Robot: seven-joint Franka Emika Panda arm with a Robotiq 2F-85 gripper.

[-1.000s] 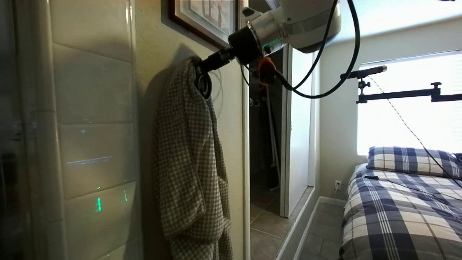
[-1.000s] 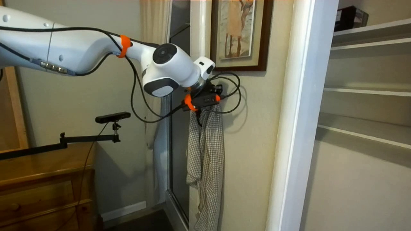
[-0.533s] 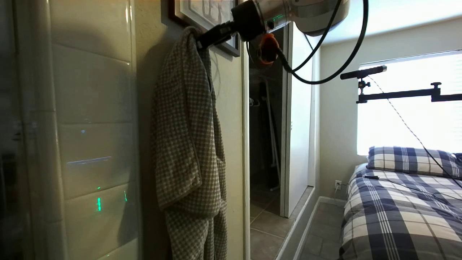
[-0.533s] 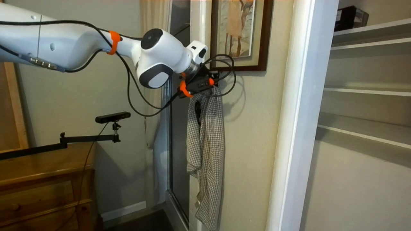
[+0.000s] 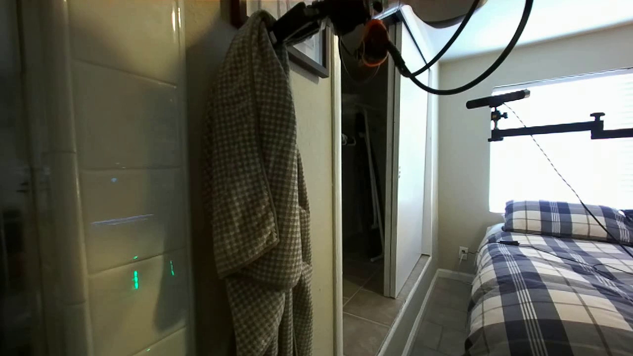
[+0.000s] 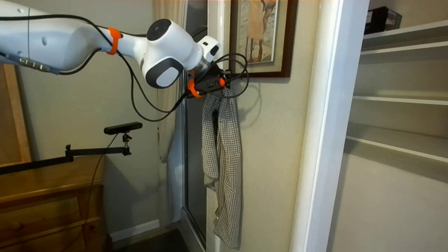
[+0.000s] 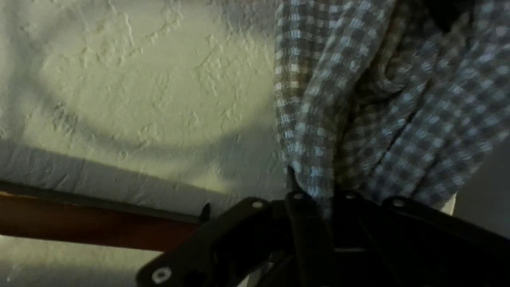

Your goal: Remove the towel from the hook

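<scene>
Robot arm (image 6: 175, 45): white, reaching to the wall (image 6: 273, 157).
Towel (image 6: 229, 157): checked, long and limp, hanging in front of the wall, its top in the gripper (image 7: 318, 195).
Framed picture (image 6: 260, 35): on that wall, near the gripper.
Gripper: clenched on a towel fold.
Black hook (image 6: 215, 119): peeking between the folds; I can't tell if cloth touches it.

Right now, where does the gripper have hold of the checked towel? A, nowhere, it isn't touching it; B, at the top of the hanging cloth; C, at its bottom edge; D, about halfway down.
B: in an exterior view the checked towel hangs down from its top, where the gripper meets it, and the wrist view shows a fold of it pinched there.
</scene>
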